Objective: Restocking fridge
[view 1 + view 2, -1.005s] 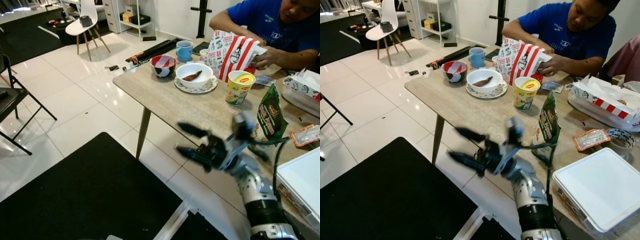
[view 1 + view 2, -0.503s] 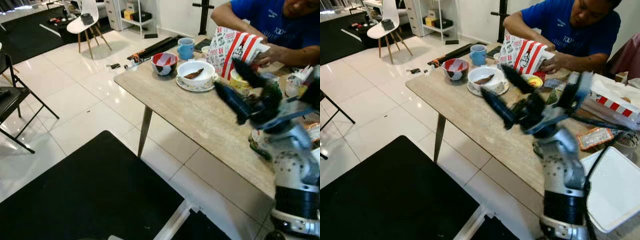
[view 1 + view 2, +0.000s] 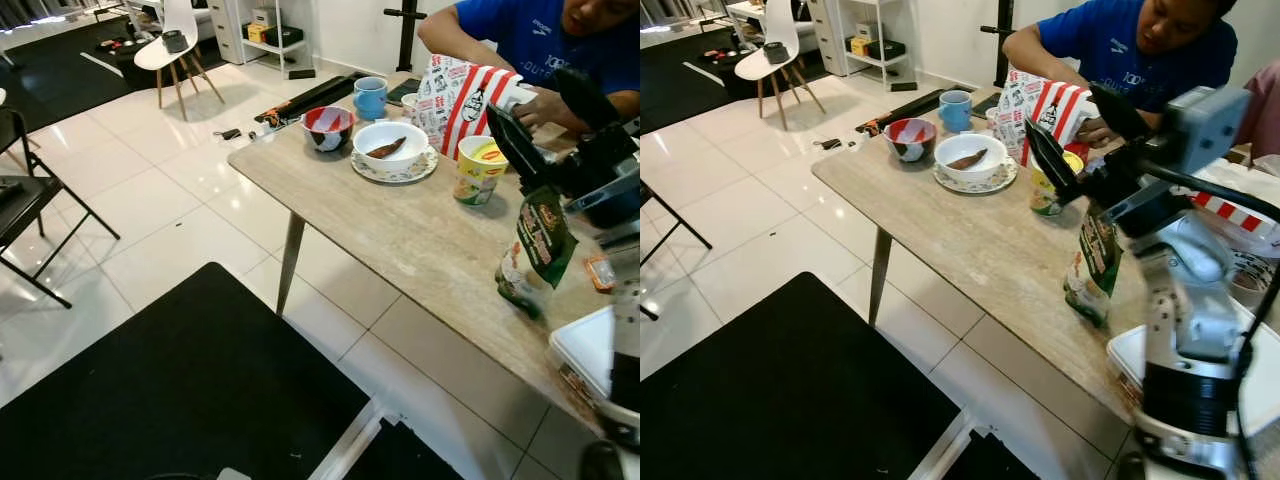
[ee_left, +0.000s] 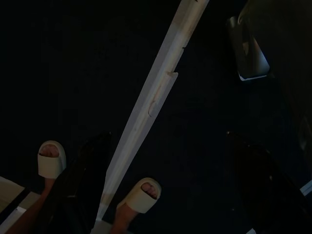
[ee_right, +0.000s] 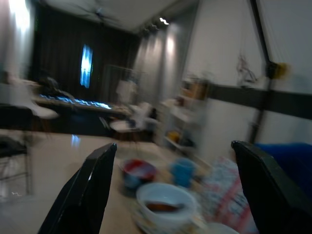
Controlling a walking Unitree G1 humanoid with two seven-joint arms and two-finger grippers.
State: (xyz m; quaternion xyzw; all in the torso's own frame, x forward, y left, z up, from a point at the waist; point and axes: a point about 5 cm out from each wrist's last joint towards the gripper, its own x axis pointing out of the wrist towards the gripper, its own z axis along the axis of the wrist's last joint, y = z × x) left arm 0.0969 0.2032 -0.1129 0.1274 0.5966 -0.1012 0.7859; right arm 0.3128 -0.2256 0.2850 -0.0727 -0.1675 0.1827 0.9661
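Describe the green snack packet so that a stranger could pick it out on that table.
On the long beige wooden table, look along the near edge, past the white bowl on its patterned plate and the yellow instant noodle cup. The dark green foil snack packet stands upright there, below the right end effector; it is the one green bag.
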